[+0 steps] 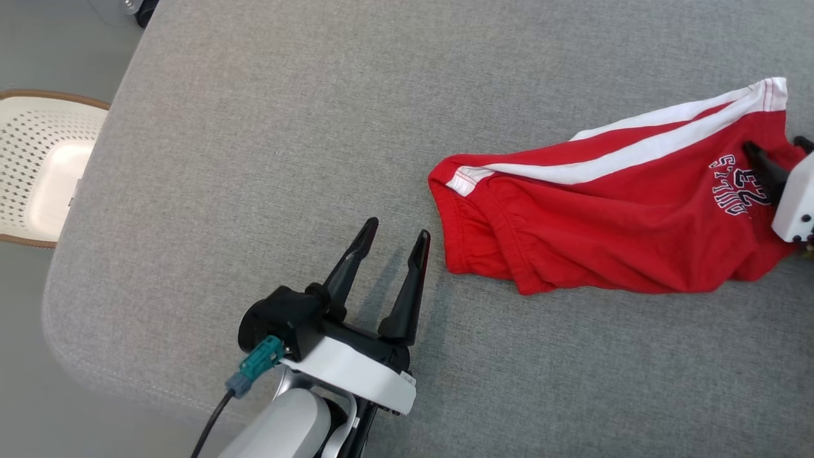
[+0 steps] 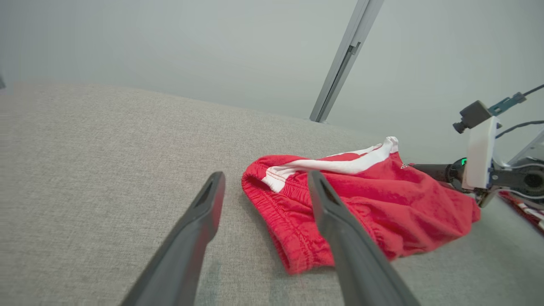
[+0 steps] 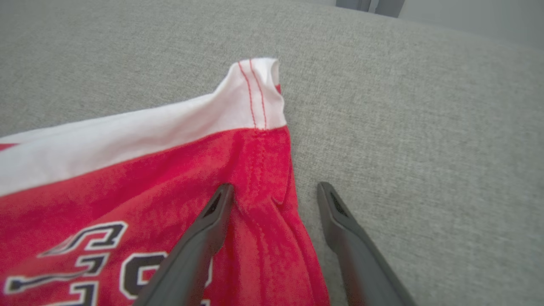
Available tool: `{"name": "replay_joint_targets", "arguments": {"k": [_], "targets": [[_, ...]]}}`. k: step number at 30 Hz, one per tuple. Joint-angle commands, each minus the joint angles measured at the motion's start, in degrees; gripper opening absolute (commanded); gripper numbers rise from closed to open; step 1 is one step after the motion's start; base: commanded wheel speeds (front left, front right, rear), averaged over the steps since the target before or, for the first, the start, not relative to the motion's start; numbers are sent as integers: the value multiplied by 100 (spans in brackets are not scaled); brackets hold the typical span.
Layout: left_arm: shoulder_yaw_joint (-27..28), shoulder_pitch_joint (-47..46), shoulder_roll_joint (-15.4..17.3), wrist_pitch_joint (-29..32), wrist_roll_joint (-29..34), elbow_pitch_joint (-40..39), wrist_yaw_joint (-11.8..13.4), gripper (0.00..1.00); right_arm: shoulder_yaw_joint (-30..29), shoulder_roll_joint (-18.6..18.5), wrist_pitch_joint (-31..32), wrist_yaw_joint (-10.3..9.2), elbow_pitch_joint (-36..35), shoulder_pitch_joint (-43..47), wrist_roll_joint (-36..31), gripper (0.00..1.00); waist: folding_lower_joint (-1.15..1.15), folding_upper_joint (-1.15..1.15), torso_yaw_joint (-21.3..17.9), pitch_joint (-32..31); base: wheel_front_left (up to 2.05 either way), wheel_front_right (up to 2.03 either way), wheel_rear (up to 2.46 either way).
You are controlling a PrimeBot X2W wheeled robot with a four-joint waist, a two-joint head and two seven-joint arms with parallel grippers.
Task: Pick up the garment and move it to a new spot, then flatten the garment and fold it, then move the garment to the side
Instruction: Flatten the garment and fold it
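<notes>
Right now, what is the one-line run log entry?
shorts: rumpled on cushion | left pincer: open, apart | right pincer: open, straddling shorts edge

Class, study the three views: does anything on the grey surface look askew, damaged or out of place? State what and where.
The red shorts lie crumpled and slanted on the grey surface, their waistband end bunched, the fabric creased. No tear or spill shows.
</notes>
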Motion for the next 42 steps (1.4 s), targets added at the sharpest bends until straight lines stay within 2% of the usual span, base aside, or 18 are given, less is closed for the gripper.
{"name": "replay_joint_targets", "arguments": {"k": [1, 3, 4, 10, 16, 26, 31, 36, 42], "targets": [[137, 123, -83, -23, 255, 37, -119, 100, 198, 257, 299, 31, 28, 202, 78, 100, 0, 0, 62, 8, 0, 0, 0], [280, 215, -187, -24, 472, 88, -226, 100, 279, 290, 407, 32, -77, 218, 116, 8, 0, 0, 91, -8, 0, 0, 0], [365, 264, -244, -24, 560, 101, -279, 100, 280, 298, 438, 31, -122, 235, 173, 0, 0, 0, 99, -18, 0, 0, 0], [888, 519, -457, -17, 952, 164, -582, 100, -50, 197, 397, 9, -185, 317, 511, 0, 0, 0, -36, -159, 0, 0, 0], [1344, 793, -533, -17, 1210, 176, -769, 100, -340, 210, 246, 9, -140, 449, 676, 0, 0, 0, -318, -303, 0, 0, 0], [2033, 1309, -611, -18, 1573, 122, -1091, 100, -656, 616, -280, 10, -175, 922, 998, 0, 0, 0, -1022, -727, 0, 0, 0], [2231, 1669, -631, -18, 1688, 73, -1177, 100, -850, 611, -575, 10, -110, 1211, 1149, 0, 0, 0, -1325, -1053, 0, 0, 0], [2307, 1953, -648, -18, 1751, 74, -1226, 100, -1202, 459, -774, 11, -34, 1365, 1290, 0, 0, 0, -1415, -1294, 0, 0, 0], [2127, 2087, -651, -18, 1552, -2, -1120, 100, -1447, 800, -620, 12, -442, 1355, 1413, 0, 0, 0, -1240, -1471, 0, 0, 0]]}}
